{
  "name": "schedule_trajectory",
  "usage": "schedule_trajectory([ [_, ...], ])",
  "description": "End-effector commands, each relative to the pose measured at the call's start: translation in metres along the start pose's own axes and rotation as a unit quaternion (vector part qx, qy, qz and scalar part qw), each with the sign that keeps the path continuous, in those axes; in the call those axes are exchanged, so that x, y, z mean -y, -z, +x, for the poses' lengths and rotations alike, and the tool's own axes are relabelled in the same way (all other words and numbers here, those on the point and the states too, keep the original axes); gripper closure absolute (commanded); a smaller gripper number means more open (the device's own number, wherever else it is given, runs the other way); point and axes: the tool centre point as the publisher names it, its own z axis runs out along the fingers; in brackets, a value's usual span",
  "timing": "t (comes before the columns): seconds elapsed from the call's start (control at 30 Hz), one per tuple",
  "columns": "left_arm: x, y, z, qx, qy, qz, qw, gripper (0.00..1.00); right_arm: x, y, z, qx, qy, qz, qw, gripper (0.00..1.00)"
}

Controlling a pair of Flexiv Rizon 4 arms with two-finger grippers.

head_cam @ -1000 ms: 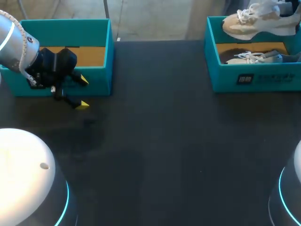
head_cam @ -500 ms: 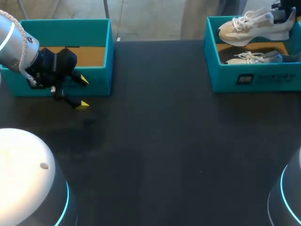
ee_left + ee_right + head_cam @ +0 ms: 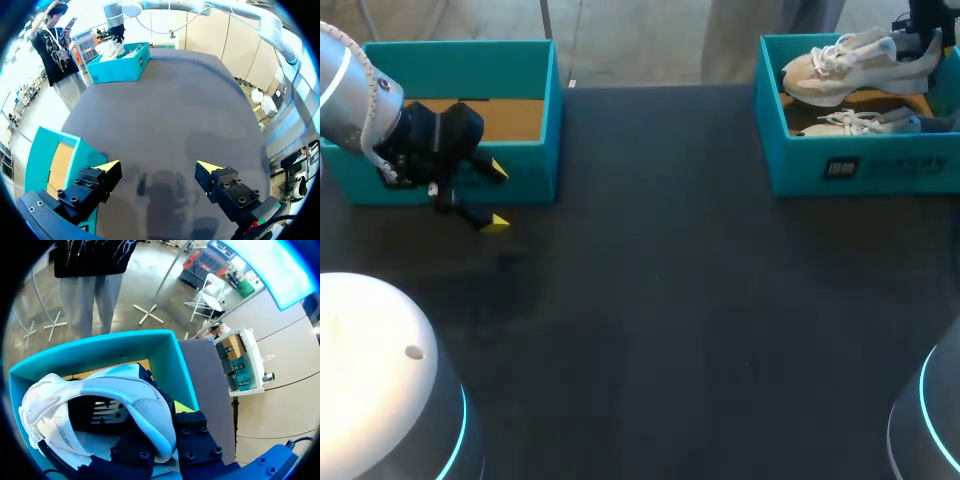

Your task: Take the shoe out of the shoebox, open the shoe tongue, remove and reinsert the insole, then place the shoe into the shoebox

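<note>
Beige-and-white mesh sneaker (image 3: 850, 66) hangs over the teal cardboard shoebox (image 3: 912, 176), its heel pinched by the right gripper (image 3: 159, 437); probably light, heel stiffest, upper soft. Left gripper (image 3: 158, 169) spread wide, empty.

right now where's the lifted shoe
The shoe is at the head view's far right, held in the right gripper over the right shoebox, above the second shoe lying inside it.

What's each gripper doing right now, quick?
Left gripper: open, holding nothing.
Right gripper: closed on the shoe, at its heel.
</note>
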Motion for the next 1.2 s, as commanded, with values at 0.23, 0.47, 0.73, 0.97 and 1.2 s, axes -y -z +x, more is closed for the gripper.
schedule_trajectory([
  [0.23,0.0,0.0,0.0,0.0,0.0,-0.001,1.0,0.0,-0.009,-0.019,0.006,0.002,0.0,0.005,1.0,1.0],
  [0.47,0.0,0.0,0.0,0.0,0.0,-0.001,1.0,0.0,-0.006,-0.033,0.012,-0.002,0.004,0.016,1.0,1.0],
  [0.73,0.0,0.0,0.0,0.0,0.0,-0.001,1.0,0.0,-0.003,-0.055,0.015,-0.002,0.005,0.03,1.0,1.0],
  [0.97,0.0,0.0,0.0,0.0,0.0,-0.001,1.0,0.0,0.001,-0.067,0.017,-0.003,0.007,0.041,0.999,1.0],
  [1.2,0.0,0.0,0.0,0.0,0.0,-0.001,1.0,0.0,0.002,-0.075,0.018,-0.004,0.006,0.057,0.998,1.0],
])
